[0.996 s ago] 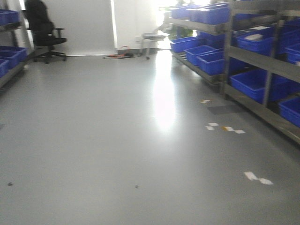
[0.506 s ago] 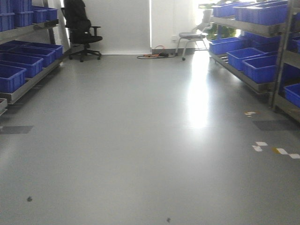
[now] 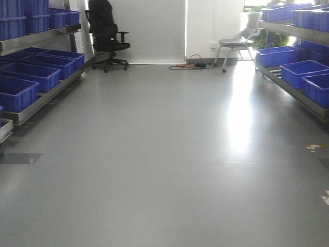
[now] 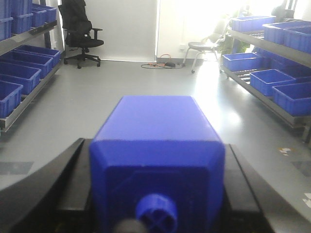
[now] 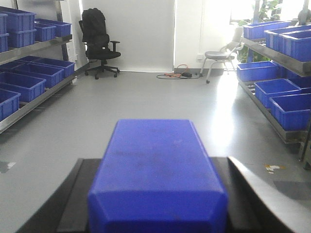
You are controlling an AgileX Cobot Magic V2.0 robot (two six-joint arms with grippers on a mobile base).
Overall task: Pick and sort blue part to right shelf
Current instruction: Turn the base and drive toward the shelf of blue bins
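Nearest me, the right gripper (image 5: 154,162) clamps the blue part (image 5: 158,179), and the left gripper (image 4: 155,145) clasps a squatter knobbed block (image 4: 158,165). I judge this the carrying step. Next comes a turn toward the left shelf, still well apart. Farther off, the office chair (image 3: 108,41) and floor cables (image 3: 187,66) block nothing.
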